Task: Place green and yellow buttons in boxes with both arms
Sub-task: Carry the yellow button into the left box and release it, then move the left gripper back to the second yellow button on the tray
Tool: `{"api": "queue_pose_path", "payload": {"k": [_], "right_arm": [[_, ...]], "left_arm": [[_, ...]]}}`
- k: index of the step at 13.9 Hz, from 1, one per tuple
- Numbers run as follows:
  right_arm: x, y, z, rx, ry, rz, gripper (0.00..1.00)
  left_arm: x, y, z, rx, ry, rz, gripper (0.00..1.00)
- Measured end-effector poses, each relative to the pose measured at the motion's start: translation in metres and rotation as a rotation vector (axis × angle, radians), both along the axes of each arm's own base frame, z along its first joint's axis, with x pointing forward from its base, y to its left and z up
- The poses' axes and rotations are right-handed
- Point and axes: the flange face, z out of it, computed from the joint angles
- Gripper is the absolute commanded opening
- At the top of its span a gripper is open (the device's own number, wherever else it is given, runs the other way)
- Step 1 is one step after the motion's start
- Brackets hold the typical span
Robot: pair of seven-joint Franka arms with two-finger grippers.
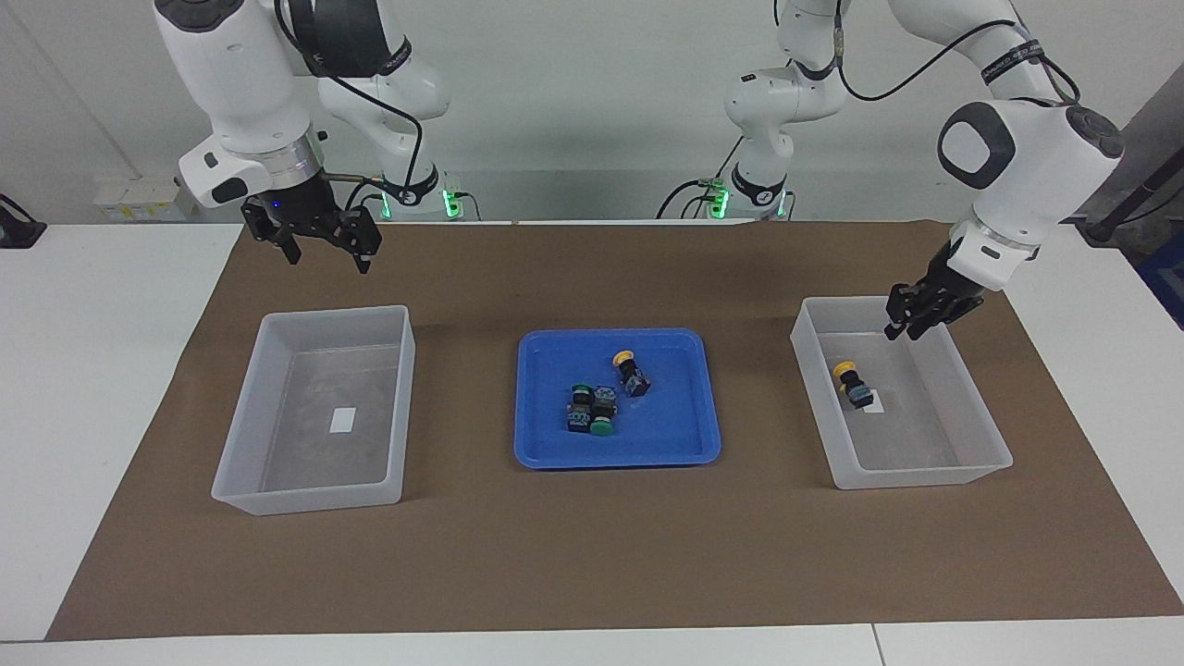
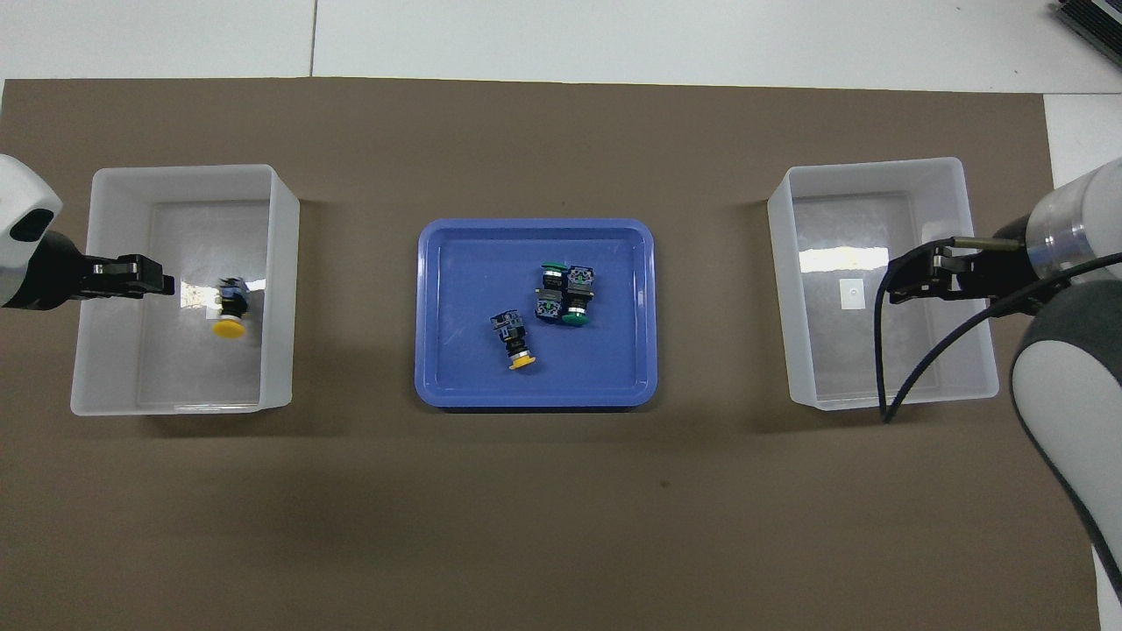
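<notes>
The small black push-button switch with a yellow cap (image 1: 851, 383) lies in the translucent whitish plastic box (image 1: 971, 467). It looks light and stiff; best grasped across its body. The left gripper (image 1: 916, 314) over this box holds nothing; its opening I cannot tell. The right gripper (image 1: 319, 242) waits open and empty.

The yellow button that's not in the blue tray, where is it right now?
The yellow button lies inside the box at the left arm's end of the table, on its floor by the small white label, below the left gripper.
</notes>
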Motion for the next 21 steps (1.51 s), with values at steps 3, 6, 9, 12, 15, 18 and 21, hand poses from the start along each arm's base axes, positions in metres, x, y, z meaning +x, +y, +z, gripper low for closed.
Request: {"api": "queue_pose_path", "payload": {"k": [3, 6, 9, 12, 15, 18, 21], "right_arm": [[0.0, 0.0, 0.0, 0.0, 0.0, 0.0, 1.0], [0.0, 0.0, 0.0, 0.0, 0.0, 0.0, 1.0], [0.0, 0.0, 0.0, 0.0, 0.0, 0.0, 1.0], [0.0, 0.0, 0.0, 0.0, 0.0, 0.0, 1.0], [0.0, 0.0, 0.0, 0.0, 0.0, 0.0, 1.0], [0.0, 0.0, 0.0, 0.0, 0.0, 0.0, 1.0], [0.0, 0.0, 0.0, 0.0, 0.0, 0.0, 1.0]], "left_arm": [[0.0, -0.005, 0.0, 0.0, -0.001, -0.008, 0.4], [0.001, -0.019, 0.0, -0.002, 0.001, -0.006, 0.39], [0.002, -0.07, 0.001, -0.012, 0.008, 0.067, 0.37], [-0.004, -0.145, -0.012, -0.03, -0.002, 0.146, 0.37], [-0.021, -0.216, -0.039, -0.059, -0.032, 0.226, 0.37], [-0.037, -0.257, -0.057, -0.091, -0.057, 0.287, 0.35], [-0.051, -0.284, -0.076, -0.111, -0.069, 0.317, 0.35]]}}
